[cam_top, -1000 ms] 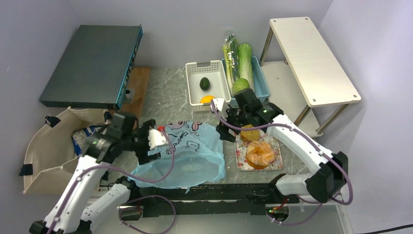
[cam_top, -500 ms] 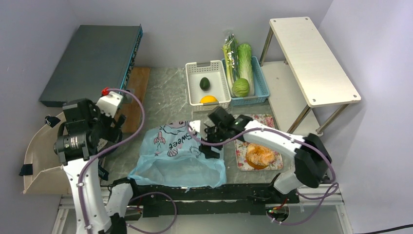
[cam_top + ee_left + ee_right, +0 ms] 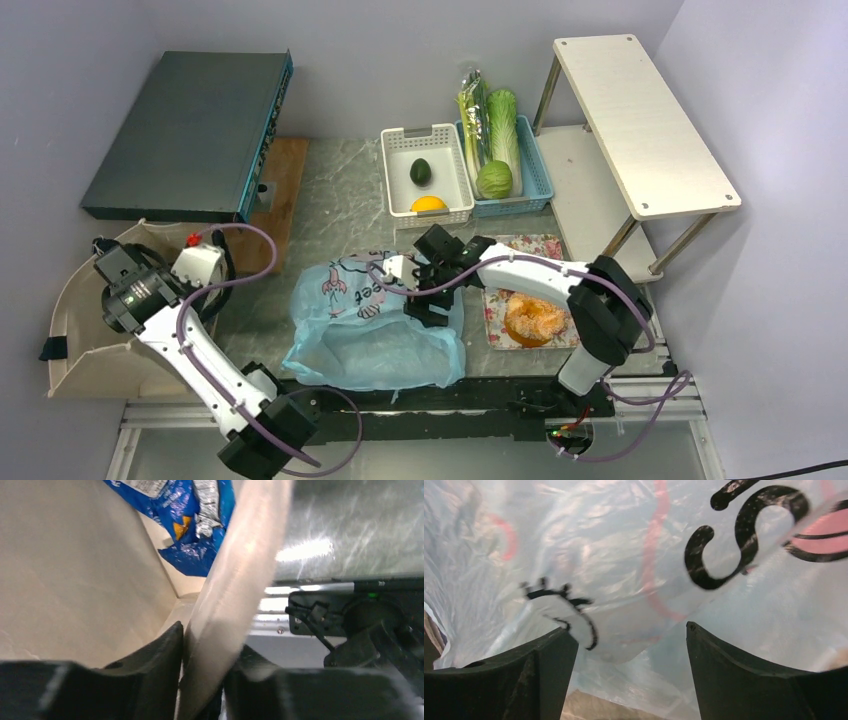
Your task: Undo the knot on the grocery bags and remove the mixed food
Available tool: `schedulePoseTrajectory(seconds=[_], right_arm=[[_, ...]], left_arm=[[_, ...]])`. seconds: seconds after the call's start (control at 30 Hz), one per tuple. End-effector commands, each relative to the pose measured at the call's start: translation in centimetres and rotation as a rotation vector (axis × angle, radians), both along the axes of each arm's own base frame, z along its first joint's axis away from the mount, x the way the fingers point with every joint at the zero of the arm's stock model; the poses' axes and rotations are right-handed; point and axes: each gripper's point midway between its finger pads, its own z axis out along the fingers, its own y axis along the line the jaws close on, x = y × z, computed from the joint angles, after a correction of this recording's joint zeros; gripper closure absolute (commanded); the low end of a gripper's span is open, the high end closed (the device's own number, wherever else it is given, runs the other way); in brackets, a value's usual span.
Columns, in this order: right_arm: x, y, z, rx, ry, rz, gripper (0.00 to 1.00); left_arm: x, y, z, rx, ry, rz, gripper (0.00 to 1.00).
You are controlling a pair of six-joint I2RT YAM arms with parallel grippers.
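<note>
The canvas tote (image 3: 88,325) stands open at the table's left edge, and the left gripper (image 3: 205,656) is clamped on its rim: the beige wall (image 3: 75,580) runs up between the two dark fingers (image 3: 160,652), pinched there. Just past those fingers, inside the tote, lies the blue tortilla-chip bag (image 3: 200,525).

The light-blue plastic bag (image 3: 370,340) lies crumpled directly under and ahead of the right gripper (image 3: 425,300). In the right wrist view its jaws stand wide apart, with the translucent film (image 3: 624,580) and its black lettering filling the space in front of them; nothing is pinched. The knot cannot be picked out in the folds.

Close to the right of that gripper sits a floral tray (image 3: 570,332) holding the orange doughnut (image 3: 533,318). Beyond the gripper, towards the back of the table, a white basket (image 3: 392,150) holds the dark avocado (image 3: 421,171), and the blue basket (image 3: 535,160) beside it holds the napa cabbage (image 3: 505,125), the long green stalks (image 3: 472,115) and the round cabbage (image 3: 494,179).
</note>
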Motion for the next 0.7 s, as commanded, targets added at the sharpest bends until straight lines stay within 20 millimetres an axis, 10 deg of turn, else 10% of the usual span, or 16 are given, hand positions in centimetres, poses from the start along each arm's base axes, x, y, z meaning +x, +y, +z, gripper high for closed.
schedulePoseTrajectory(seconds=[0.0,0.13,0.37,0.67], right_arm=[[1.4,2.7,7.1,0.176,-0.087,-0.002,0.20],[1.8,3.8,11.0,0.274,-0.099,-0.040,0.19],[2.8,5.8,15.7,0.398,-0.125,-0.076,0.18],[5.8,9.9,21.8,0.535,-0.124,-0.147,0.16]], left_arm=[[-2.6,-4.1,-1.2,-0.102,0.083,-0.231,0.73],[-3.7,-6.4,-1.2,-0.009,0.067,-0.420,1.00],[-1.8,-7.6,1.1,0.059,-0.045,-0.555,1.00],[-0.8,-17.4,2.2,-0.234,-0.283,-0.849,1.00]])
